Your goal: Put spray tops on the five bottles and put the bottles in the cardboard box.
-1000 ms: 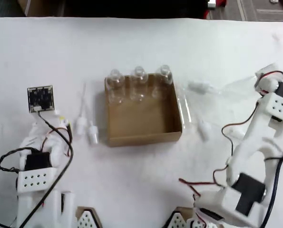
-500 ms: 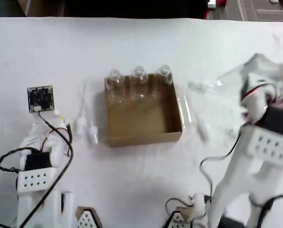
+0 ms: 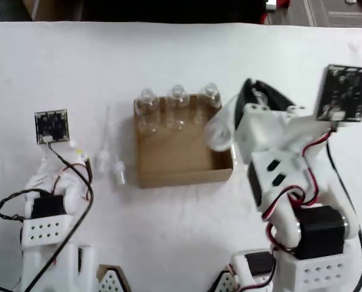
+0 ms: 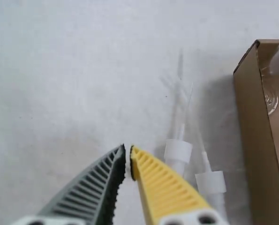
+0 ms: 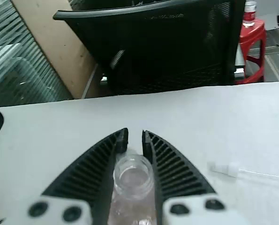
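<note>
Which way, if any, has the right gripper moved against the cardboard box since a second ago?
Yes. The right gripper, shut on a bottle, swung from the table's right side inward to the cardboard box's right wall.

My left fingers: one yellow, one grey, both ribbed; my right fingers: black, ribbed. The bottle between them is clear. The spray tops are white, the box plain brown, the worktop white. Noted behind: a black mesh chair, a red stool.

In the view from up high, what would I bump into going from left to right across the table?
Left arm → two spray tops → cardboard box → right arm, its end effector holding a bottle.
</note>
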Available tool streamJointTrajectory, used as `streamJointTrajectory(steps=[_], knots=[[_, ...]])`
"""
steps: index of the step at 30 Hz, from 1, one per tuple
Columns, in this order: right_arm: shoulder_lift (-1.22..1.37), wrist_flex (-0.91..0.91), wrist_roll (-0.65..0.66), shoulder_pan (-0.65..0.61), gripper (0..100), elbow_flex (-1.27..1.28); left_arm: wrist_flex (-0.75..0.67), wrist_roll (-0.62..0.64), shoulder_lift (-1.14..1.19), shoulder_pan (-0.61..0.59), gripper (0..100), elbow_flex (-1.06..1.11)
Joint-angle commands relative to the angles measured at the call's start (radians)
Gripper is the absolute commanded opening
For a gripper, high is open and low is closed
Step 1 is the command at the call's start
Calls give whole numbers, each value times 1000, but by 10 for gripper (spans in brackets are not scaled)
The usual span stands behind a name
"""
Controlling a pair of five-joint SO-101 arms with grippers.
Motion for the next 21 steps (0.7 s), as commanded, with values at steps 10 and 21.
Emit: streamJointTrajectory(steps=[10,21], knots=[[-134,-526,18,-211,17,388,-25,-14,-16,4,27,-9],[-145,-1122,462,-461,16,890,-26,-14,-16,2,27,-14]])
